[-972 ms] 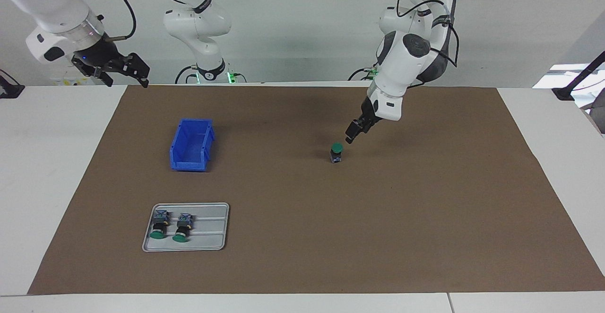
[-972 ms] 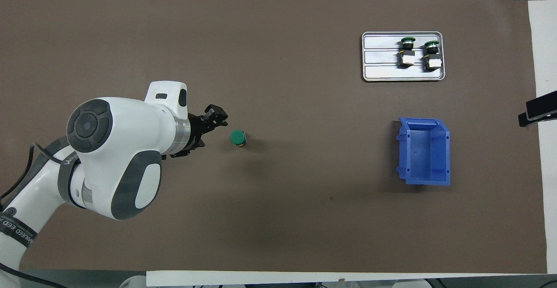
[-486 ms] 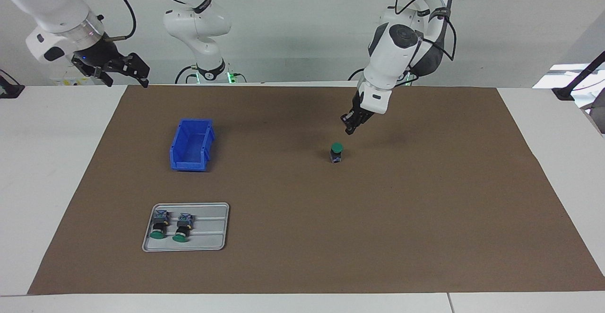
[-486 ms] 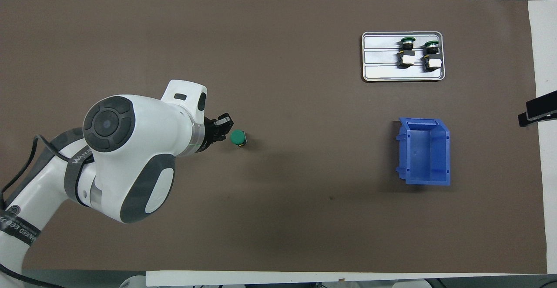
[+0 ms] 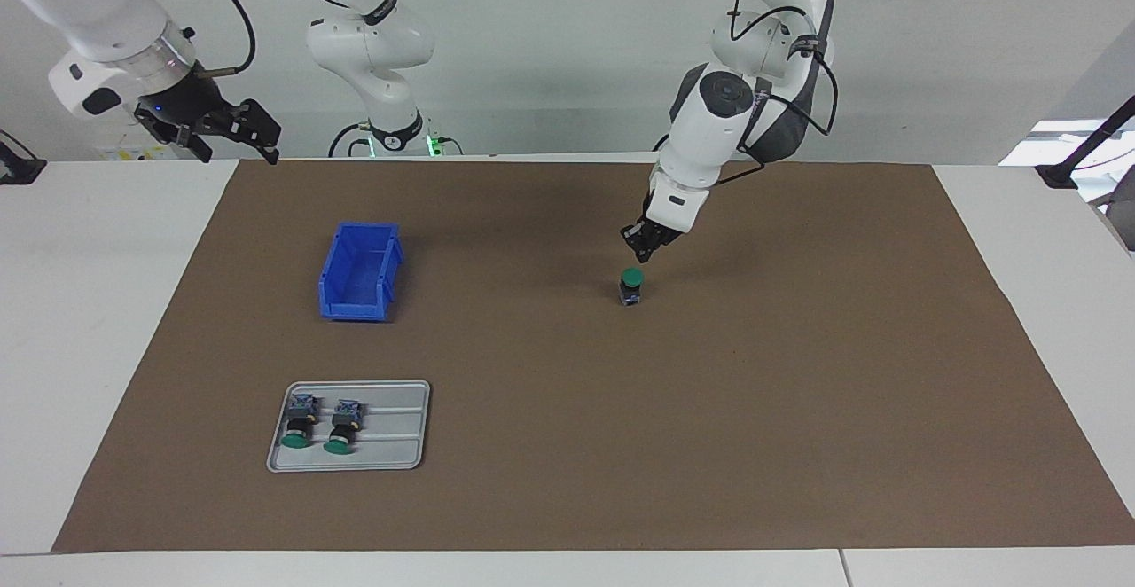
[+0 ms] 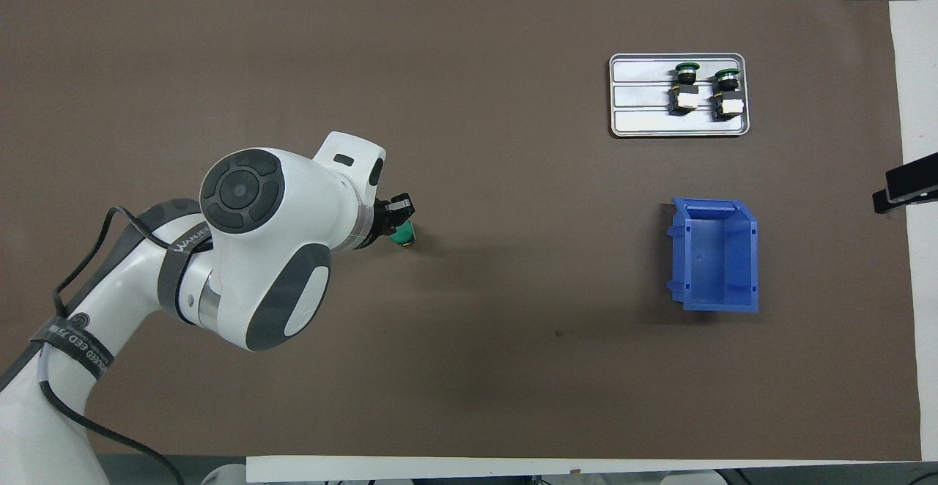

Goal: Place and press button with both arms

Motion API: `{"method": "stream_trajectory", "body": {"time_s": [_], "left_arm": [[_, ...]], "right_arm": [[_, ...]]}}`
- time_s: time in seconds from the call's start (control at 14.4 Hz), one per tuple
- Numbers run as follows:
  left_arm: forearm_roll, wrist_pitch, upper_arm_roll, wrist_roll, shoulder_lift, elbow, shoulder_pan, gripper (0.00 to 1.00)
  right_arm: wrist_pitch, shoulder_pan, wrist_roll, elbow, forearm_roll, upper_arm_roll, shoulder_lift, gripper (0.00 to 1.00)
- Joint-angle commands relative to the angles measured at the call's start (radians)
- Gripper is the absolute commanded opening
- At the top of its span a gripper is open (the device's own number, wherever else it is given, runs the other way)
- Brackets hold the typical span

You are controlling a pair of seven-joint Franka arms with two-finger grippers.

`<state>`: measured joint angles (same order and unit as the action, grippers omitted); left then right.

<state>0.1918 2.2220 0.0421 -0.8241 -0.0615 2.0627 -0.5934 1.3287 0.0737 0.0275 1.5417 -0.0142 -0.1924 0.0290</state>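
Observation:
A button [image 5: 630, 286] with a green cap stands upright on the brown mat [image 5: 798, 392], near the middle of the table; it also shows in the overhead view [image 6: 405, 234], partly covered by the gripper. My left gripper [image 5: 640, 253] hangs just above the cap, tilted down at it, with its fingers shut and empty; the overhead view shows the left gripper [image 6: 396, 216] too. My right gripper [image 5: 239, 145] waits, open and empty, raised over the table's edge at the right arm's end.
A blue bin [image 5: 359, 272] stands open toward the right arm's end. Farther from the robots than the bin, a grey tray [image 5: 399, 432] holds two more buttons [image 5: 298, 423] [image 5: 341, 426] lying on their sides.
My left arm has dipped and swung its gripper from beside the button to just above its cap. The button and the right arm have not moved.

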Motion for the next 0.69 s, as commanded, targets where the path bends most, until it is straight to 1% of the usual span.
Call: {"method": "stream_trajectory", "body": {"time_s": [0.0, 0.07, 0.35, 0.42, 0.62], "left_arm": [[-0.02, 0.002, -0.005, 0.017, -0.023, -0.036, -0.008, 0.0], [-0.02, 0.007, -0.005, 0.023, -0.04, -0.03, -0.008, 0.0], [-0.02, 0.031, -0.004, 0.029, -0.052, -0.015, -0.011, 0.0], [-0.018, 0.054, -0.004, 0.03, -0.055, -0.013, -0.009, 0.0], [-0.018, 0.068, -0.002, 0.031, -0.054, 0.016, -0.011, 0.0]], "right_arm": [[-0.003, 0.0, 0.008, 0.021, -0.001, 0.001, 0.022, 1.0], [-0.005, 0.0, 0.008, 0.021, -0.001, 0.001, 0.022, 1.0], [-0.005, 0.0, 0.008, 0.021, -0.001, 0.001, 0.022, 1.0], [-0.003, 0.0, 0.008, 0.021, -0.001, 0.001, 0.022, 1.0], [-0.003, 0.0, 0.008, 0.021, -0.001, 0.001, 0.022, 1.0]]}}
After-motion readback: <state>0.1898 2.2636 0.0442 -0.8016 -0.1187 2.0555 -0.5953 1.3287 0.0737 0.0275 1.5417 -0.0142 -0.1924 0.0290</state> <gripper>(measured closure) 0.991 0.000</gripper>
